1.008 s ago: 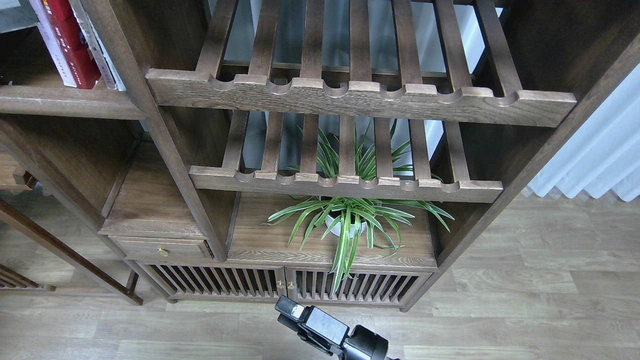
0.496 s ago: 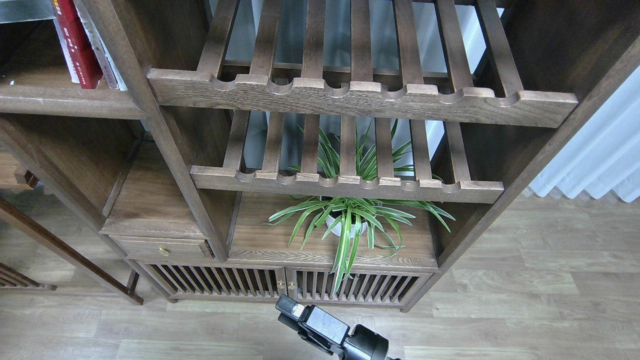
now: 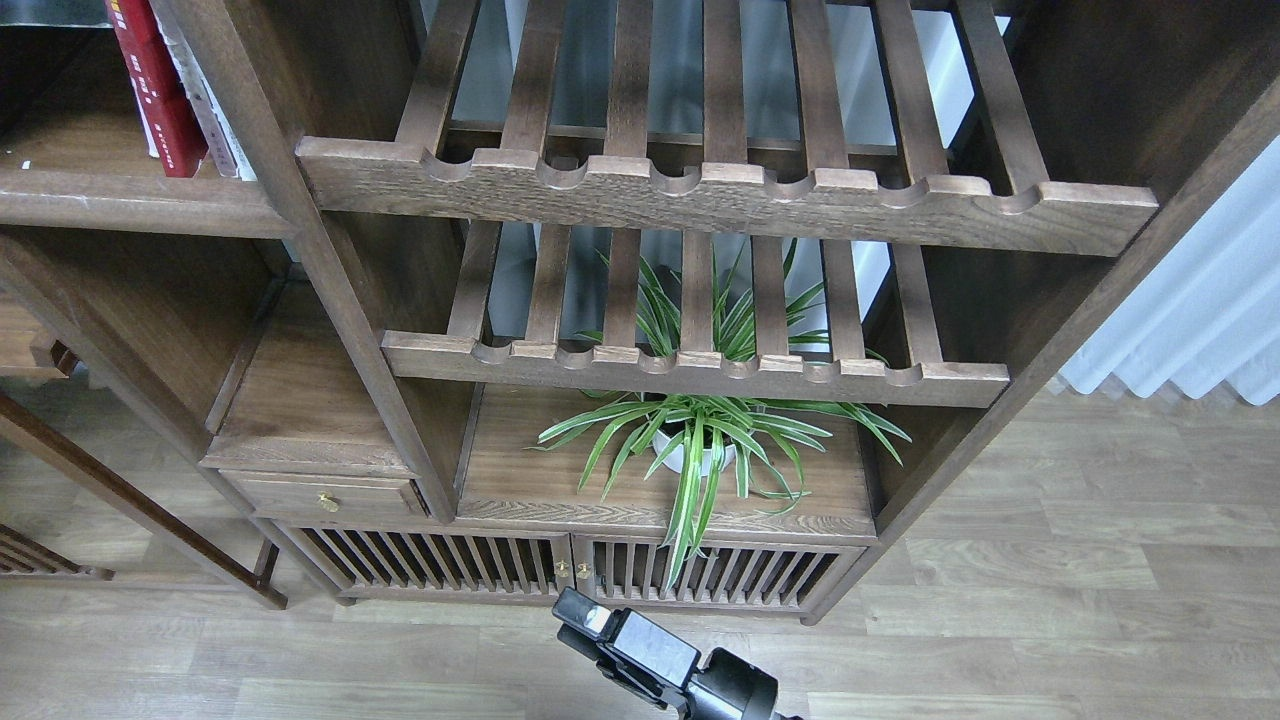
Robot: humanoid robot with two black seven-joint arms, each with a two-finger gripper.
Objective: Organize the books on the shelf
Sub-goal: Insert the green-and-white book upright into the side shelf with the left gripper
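A: What sits at the far left?

B: The shelf [image 3: 120, 195], a flat dark board with a rounded front edge. On it a red book [image 3: 158, 95] stands leaning, cut off by the top edge, and a pale book [image 3: 208, 100] stands just to its right, touching it, close against the bookcase post. A third, whitish book shows as a sliver just left of the red one.

A: And further right?

B: Two slatted racks, one above the other. The upper rack [image 3: 720, 205] has a scalloped front rail; the lower rack [image 3: 690, 370] matches it. Under them a plant [image 3: 700, 440] in a white pot stands on a wooden top, its leaves spilling over the front edge. Below that are slatted doors [image 3: 570, 575] with small brass knobs, and a drawer [image 3: 325, 495] to their left.

A: Where are the arms?

B: Only one black part shows, the gripper [image 3: 590, 625] at the bottom centre, over the floor [image 3: 1050, 600], well apart from the books. It belongs to the right arm, but how its jaws stand cannot be told, since the fingers cannot be told apart.
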